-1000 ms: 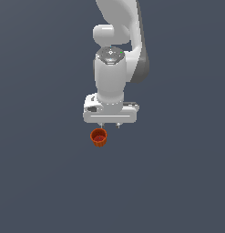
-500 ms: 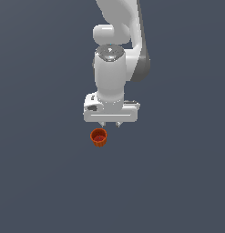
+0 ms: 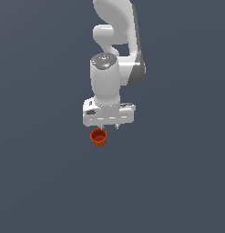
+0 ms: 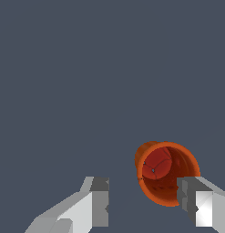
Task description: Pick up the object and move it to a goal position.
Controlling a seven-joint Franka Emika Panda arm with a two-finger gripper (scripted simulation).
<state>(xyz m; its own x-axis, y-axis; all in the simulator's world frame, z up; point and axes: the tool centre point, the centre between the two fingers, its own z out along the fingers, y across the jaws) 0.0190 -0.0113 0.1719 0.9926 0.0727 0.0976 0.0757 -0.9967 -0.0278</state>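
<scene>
The object, a small orange-red cup (image 3: 99, 137) with a darker red inside, stands on the dark grey floor with its opening up. My white gripper (image 3: 109, 127) hangs just above it, slightly toward the exterior view's right, fingers pointing down. In the wrist view the gripper (image 4: 145, 202) is open and empty. The cup (image 4: 165, 172) lies ahead of the fingertips, close to one finger (image 4: 195, 205) and well apart from the other (image 4: 100, 202). I see no contact with the cup.
Plain dark grey floor (image 3: 50, 182) lies all around the cup. No other objects, no marker and no edges show in either view.
The gripper has come down slightly toward the cup. The cup has not moved and the fingers stay open.
</scene>
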